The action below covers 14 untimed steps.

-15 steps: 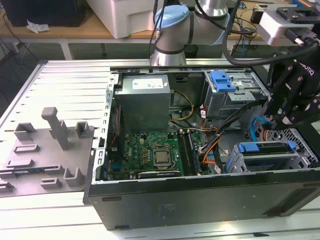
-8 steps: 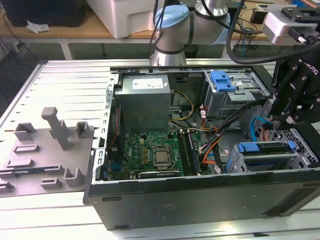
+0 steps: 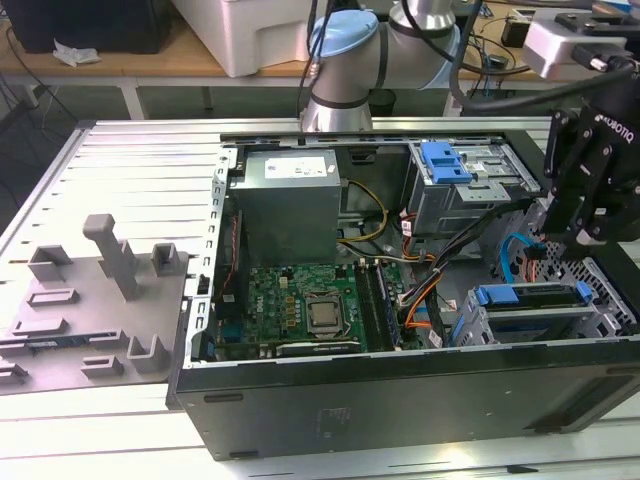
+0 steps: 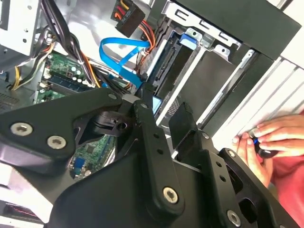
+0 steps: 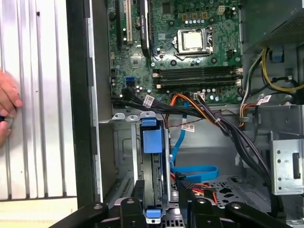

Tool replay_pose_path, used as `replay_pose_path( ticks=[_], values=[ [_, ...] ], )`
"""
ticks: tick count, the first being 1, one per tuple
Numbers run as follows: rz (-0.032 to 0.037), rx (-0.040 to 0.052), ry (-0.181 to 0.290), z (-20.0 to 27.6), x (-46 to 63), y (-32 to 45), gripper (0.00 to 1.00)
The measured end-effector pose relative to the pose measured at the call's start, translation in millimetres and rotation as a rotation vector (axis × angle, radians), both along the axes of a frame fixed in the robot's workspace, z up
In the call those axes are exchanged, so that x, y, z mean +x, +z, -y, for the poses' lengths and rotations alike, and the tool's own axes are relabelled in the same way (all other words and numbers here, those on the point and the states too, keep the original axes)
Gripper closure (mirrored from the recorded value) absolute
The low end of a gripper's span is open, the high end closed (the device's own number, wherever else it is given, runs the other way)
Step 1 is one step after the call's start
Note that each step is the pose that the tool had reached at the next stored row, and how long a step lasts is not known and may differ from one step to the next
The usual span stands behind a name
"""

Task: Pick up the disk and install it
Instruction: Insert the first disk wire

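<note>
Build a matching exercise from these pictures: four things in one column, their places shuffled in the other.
Things:
1. disk
2. power supply
3. processor
4. hand

Places:
A. on the green motherboard
B. outside the case, at the ribbed table
C. in the drive cage, by the gripper
D. inside the case, nearest the arm

Pairs: 1-C, 2-D, 3-A, 4-B

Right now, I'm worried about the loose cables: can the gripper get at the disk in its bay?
Probably yes. The gripper hangs at the disk, whose blue-railed edge faces it uncovered; the blue cable and the cable bundle run beside the bay, not across it.
</note>
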<state>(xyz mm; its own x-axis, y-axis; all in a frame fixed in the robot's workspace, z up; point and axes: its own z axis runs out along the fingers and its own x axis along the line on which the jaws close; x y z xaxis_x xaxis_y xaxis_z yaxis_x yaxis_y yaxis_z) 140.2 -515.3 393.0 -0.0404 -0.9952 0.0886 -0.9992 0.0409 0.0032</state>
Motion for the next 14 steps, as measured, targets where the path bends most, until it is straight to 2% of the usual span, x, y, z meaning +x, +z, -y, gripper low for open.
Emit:
replay_pose_path(
  ticks=[1, 2, 5, 7, 10, 13, 14],
  values=[
    [0.0, -0.0126, 0.0, -2.6, 0.3, -0.2, 0.58],
    [0.0, -0.0368, 0.0, -7.2, 1.2, -0.4, 0.58],
    [0.0, -0.067, -0.001, -13.0, 2.9, -0.5, 0.58],
    [0.0, -0.0763, -0.002, -16.7, 4.8, -0.5, 0.58],
    [-0.0003, -0.0816, -0.009, -20.5, 9.0, -0.6, 0.58],
    [-0.001, -0.0864, -0.022, -22.2, 14.4, -0.8, 0.58],
    [-0.0014, -0.0922, -0.028, -22.8, 16.9, -1.1, 0.58]
  ],
)
